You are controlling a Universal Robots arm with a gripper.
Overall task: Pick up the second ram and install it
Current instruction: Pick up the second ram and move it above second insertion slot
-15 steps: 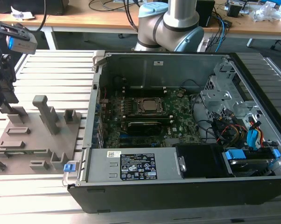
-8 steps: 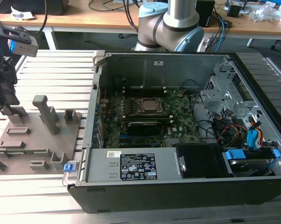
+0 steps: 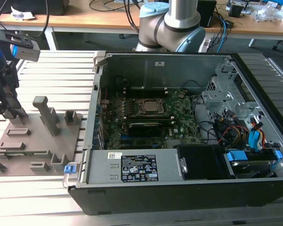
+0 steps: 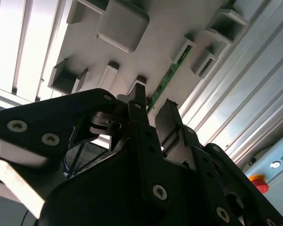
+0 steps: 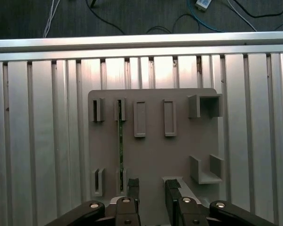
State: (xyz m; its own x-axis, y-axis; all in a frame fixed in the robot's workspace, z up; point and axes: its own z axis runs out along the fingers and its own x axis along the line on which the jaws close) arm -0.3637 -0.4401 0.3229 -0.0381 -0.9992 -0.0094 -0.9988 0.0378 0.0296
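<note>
Logging our pincer (image 5: 151,188) released and empty over the holder plate (image 5: 155,155), second ram (image 5: 120,141) left of centre, not yet picked.

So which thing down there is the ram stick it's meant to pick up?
Find the grey holder plate lying on the ribbed aluminium table, beside the open computer case. Between two slotted brackets on that plate a long thin strip stands on edge: the second ram. It is the plate's one green thing; all around it is plain grey.
</note>
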